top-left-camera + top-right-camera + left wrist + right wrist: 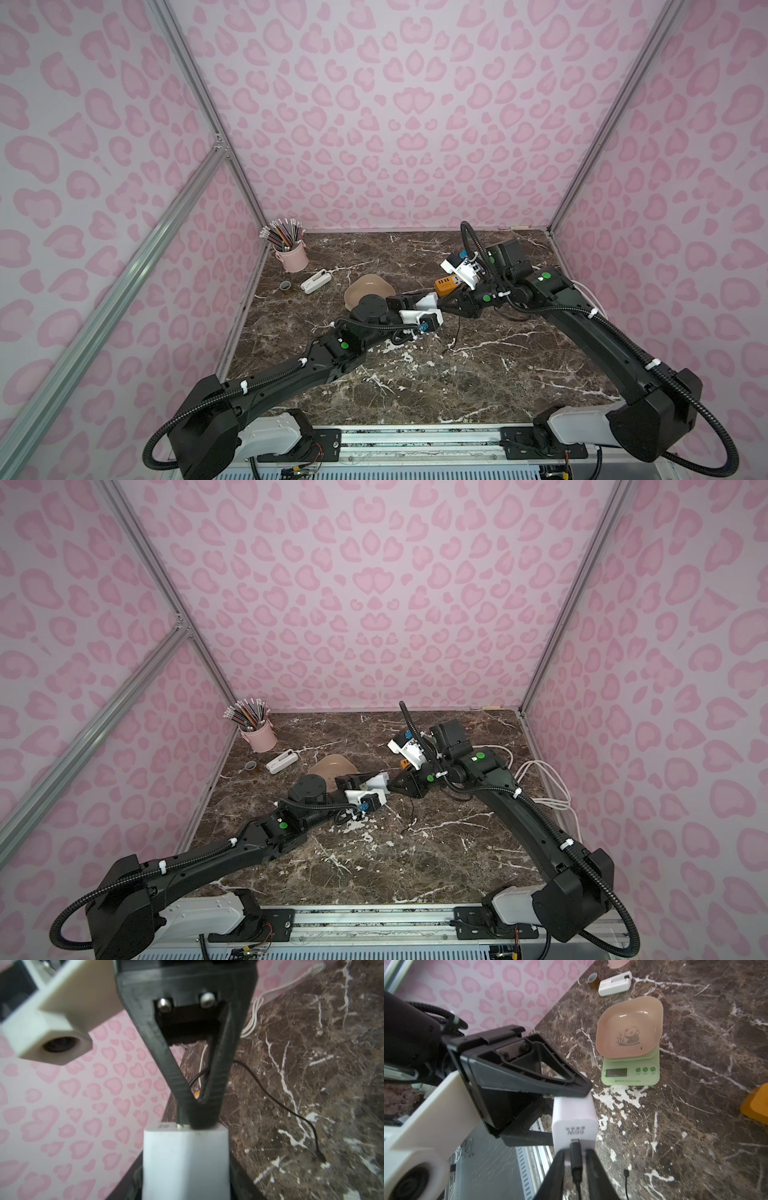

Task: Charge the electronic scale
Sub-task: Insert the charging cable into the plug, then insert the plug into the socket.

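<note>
The brown stone table (pixel 478 374) fills the lower half of both top views. The left arm (pixel 270 374) comes in from the lower left and the right arm (pixel 602 332) from the lower right. They meet near the middle of the table.

The scale (pixel 363 289) sits on the table in the middle of the top view, just behind the left arm's wrist, which hides part of it. The right wrist view shows its green body and its tray (pixel 629 1028) with a panda on it. Nothing is plugged into the scale.

A pink pencil cup (pixel 291 257) stands in the far left corner. An orange power strip (pixel 444 286) lies just right of the scale. A white box (pixel 316 281) lies near the cup.

The left gripper (pixel 569 1113) is closed tight on a white charger (pixel 575 1124) and holds it up off the table. The right gripper (pixel 575 1155) is a little open. Its two fingers (pixel 557 1167) sit on each side of the black cable (pixel 575 1167) plug, which is pushed into the charger. They are close to the plug but not squeezing it. The cable's other end lies loose on the table.

A small tape roll (pixel 285 286) sits left of the white box.
</note>
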{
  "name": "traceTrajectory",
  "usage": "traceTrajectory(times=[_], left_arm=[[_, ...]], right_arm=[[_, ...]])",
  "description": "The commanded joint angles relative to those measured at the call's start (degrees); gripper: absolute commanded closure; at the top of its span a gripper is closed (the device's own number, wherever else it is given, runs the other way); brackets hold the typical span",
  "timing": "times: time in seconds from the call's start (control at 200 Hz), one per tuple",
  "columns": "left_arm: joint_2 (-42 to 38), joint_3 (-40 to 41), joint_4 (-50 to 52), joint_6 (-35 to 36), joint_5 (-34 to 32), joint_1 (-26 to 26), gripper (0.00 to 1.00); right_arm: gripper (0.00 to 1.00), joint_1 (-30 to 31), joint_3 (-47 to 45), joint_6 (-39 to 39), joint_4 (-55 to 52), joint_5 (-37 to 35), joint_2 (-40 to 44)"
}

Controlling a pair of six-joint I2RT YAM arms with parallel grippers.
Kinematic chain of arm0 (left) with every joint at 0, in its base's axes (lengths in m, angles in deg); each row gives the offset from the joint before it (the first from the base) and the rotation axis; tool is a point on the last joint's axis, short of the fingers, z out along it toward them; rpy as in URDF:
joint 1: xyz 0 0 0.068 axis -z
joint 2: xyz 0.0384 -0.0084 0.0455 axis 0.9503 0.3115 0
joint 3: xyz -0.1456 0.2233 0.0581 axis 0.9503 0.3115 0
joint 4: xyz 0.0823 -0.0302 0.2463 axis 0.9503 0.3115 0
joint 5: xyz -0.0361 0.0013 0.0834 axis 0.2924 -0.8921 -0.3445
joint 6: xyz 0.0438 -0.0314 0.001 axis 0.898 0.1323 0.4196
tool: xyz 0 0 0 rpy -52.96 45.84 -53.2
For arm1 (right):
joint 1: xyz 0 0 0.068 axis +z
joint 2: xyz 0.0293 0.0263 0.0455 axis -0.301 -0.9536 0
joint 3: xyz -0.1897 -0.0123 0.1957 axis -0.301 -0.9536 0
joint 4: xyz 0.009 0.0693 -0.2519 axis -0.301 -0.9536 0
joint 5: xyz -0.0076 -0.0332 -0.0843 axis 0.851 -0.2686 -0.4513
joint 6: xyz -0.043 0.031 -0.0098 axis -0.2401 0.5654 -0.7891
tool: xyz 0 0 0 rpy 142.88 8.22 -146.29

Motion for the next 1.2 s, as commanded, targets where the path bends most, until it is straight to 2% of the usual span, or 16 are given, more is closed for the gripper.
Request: traceTrajectory(times=[0.0,0.115,0.185,0.365,0.55,0.9,1.07,1.175,1.195], left_arm=[[-0.5,0.2,-10.8,-1.8,3.2,0.2,0.72],[-1.0,1.0,-12.0,-2.8,3.2,0.2,0.71],[-0.9,0.8,-11.9,-3.2,3.4,0.3,0.71],[0.1,-0.1,-11.9,-3.7,3.5,0.2,0.71],[0.6,-0.5,-11.9,-4.4,4.0,0.2,0.71],[1.6,-2.3,-11.9,-7.3,2.5,0.2,0.71],[1.8,-2.2,-14.6,-8.9,2.1,0.2,0.70],[2.6,-3.0,-13.7,-9.2,1.6,0.3,0.64],[2.8,-3.3,-13.1,-9.3,1.6,0.2,0.58]], right_arm=[[0.55,-1.1,-1.6,0.2,6.7,1.4,2.3],[0.40,-1.9,-6.0,1.3,13.7,0.8,6.6],[0.35,-1.9,-9.0,2.3,18.4,1.1,8.7],[0.33,-1.9,-14.0,5.2,27.6,4.0,11.0],[0.33,-1.9,-15.8,7.2,32.4,5.1,11.1],[0.48,-1.9,-15.4,8.5,33.6,4.6,9.1],[0.64,-1.8,-15.0,7.6,33.4,5.1,8.4],[0.71,-2.0,-14.8,6.8,33.5,4.9,8.2],[0.73,-2.1,-14.7,6.8,33.7,4.9,8.3]])
